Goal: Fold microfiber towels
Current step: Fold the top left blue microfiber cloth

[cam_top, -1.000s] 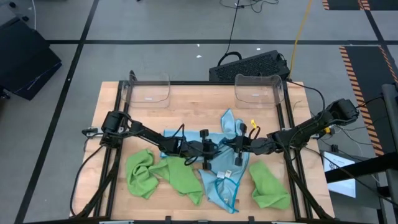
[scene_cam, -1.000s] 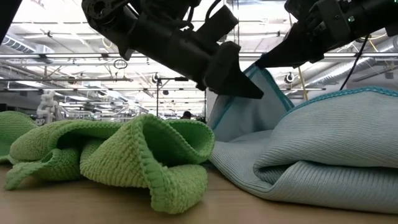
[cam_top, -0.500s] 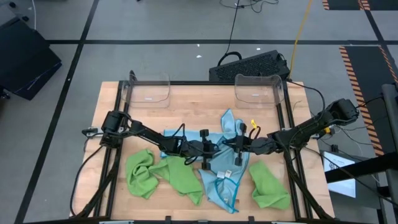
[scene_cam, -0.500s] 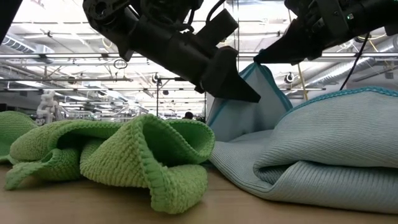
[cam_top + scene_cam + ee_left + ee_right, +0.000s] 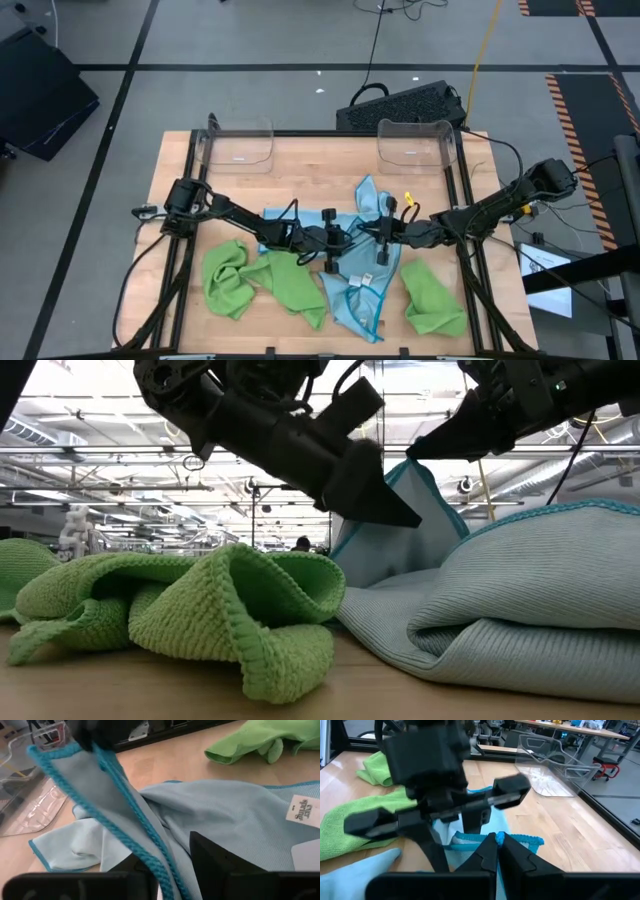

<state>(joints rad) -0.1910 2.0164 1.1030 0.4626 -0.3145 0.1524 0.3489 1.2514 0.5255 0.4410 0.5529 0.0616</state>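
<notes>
Blue towel [image 5: 357,265]: pale blue ribbed weave, darker teal stitched edging, white label with dark print. Green towels [image 5: 270,280]: bright lime, uniform, with a knobbly woven texture. Worktop [image 5: 310,175]: light wood grain, framed in black. Bins [image 5: 413,142]: clear plastic. Arms and both grippers: matt black. Floor [image 5: 250,50]: grey, with orange-and-black hazard stripes at one side.

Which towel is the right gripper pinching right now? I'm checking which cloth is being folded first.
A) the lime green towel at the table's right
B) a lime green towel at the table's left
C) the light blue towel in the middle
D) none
C: the right gripper is shut on the teal edge of the light blue towel, lifting it, while the green towels lie on the table.
</notes>
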